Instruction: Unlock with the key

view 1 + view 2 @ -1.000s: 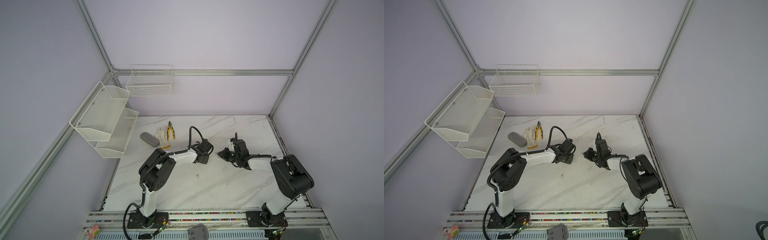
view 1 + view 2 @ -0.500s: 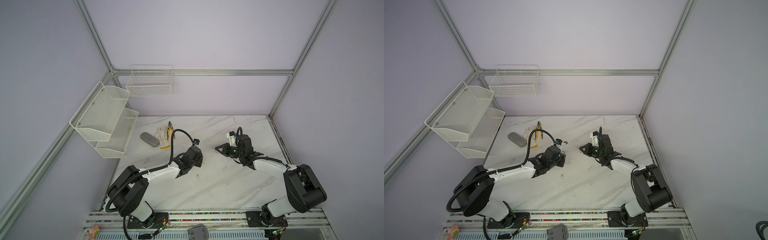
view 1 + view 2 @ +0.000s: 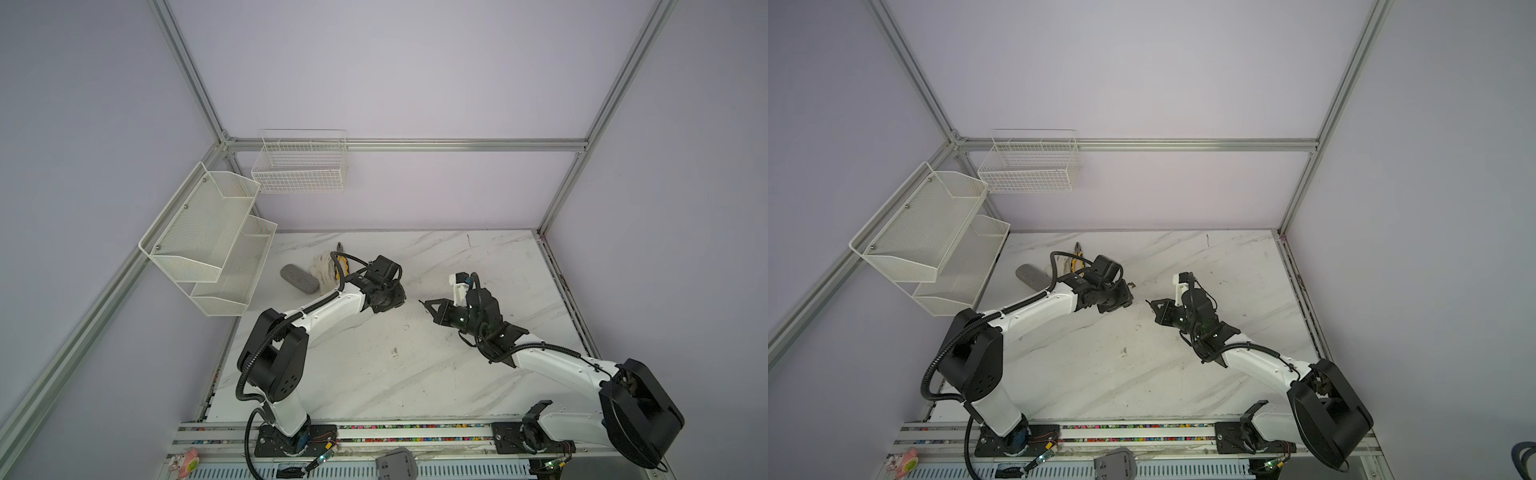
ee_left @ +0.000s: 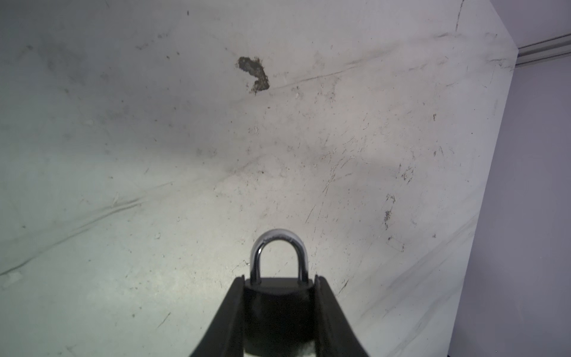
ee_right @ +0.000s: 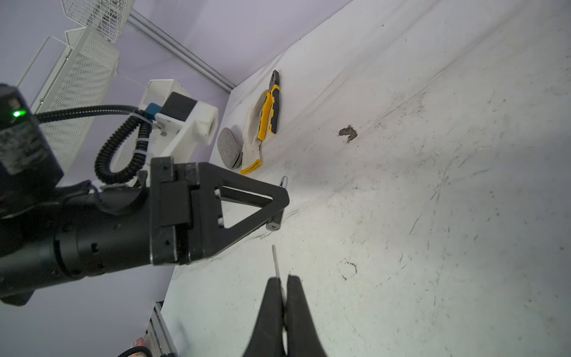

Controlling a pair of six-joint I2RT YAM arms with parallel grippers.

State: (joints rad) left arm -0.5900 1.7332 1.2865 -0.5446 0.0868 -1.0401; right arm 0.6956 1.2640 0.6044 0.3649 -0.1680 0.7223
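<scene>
Here the key sticks straight out of the right gripper, pinched tight, its thin tip aimed at the padlock, which the left gripper squeezes. Both wall baskets look bare.

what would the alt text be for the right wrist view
The right gripper, shut on the key, points the thin silvery blade toward the black padlock clamped in the left gripper, with a gap between them. Beyond, on the scuffed white table, lie yellow-handled pliers, a white glove and a grey oval pad.
</scene>
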